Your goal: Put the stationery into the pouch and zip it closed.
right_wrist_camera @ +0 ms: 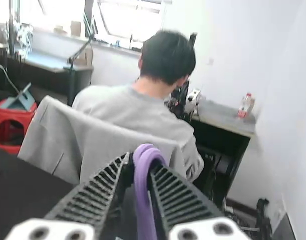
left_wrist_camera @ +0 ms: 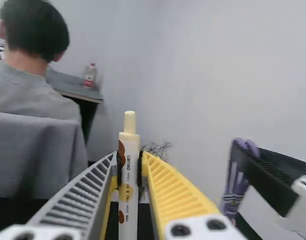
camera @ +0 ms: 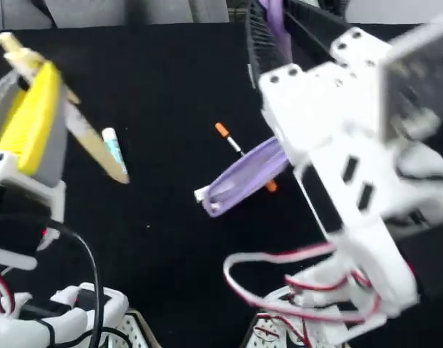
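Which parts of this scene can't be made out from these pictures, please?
- pouch: high view, the right arm covers one end; whether its zip is open cannot be told.
- orange-tipped pen: high view, the pouch hides its middle.
- cream pen: left wrist view, its lower end is hidden inside the left claw.
- white and teal item: high view, too blurred to identify.

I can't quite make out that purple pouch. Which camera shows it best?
The high view: most of the purple pouch is visible there. In the right wrist view a loop of it sits pinched in the right claw; in the left wrist view a strip of it shows farther off.
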Controlling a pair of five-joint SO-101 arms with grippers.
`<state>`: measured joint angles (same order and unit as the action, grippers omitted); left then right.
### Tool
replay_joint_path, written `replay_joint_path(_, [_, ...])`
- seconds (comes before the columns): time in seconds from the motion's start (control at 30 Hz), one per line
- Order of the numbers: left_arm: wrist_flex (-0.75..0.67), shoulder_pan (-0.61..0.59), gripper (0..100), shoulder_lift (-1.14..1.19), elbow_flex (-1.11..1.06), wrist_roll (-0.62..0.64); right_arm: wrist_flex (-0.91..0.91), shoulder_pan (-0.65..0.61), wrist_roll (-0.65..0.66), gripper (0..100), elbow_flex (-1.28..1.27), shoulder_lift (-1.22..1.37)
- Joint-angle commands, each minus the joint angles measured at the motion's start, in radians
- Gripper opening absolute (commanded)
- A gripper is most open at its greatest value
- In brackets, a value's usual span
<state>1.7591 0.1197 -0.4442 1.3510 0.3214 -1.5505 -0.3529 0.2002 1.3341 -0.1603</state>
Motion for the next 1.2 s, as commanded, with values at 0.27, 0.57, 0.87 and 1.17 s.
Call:
replay_joint_path(0.27, [-0.002,-0.108,3,-0.051,-0.266,0.072,0.104,-0.064,-0.008,1.1,-0.002,-0.133])
replay_joint_path(0.57, [-0.003,-0.11,3,-0.041,-0.286,0.095,0.107,-0.089,-0.094,1.1,0.002,-0.196])
replay_joint_path(0.87, [-0.003,-0.11,3,-0.04,-0.288,0.097,0.115,-0.089,-0.098,1.1,-0.05,-0.26])
replay_joint_path(1.17, [-0.003,-0.11,3,-0.04,-0.288,0.097,0.19,-0.091,-0.095,1.1,-0.325,-0.216])
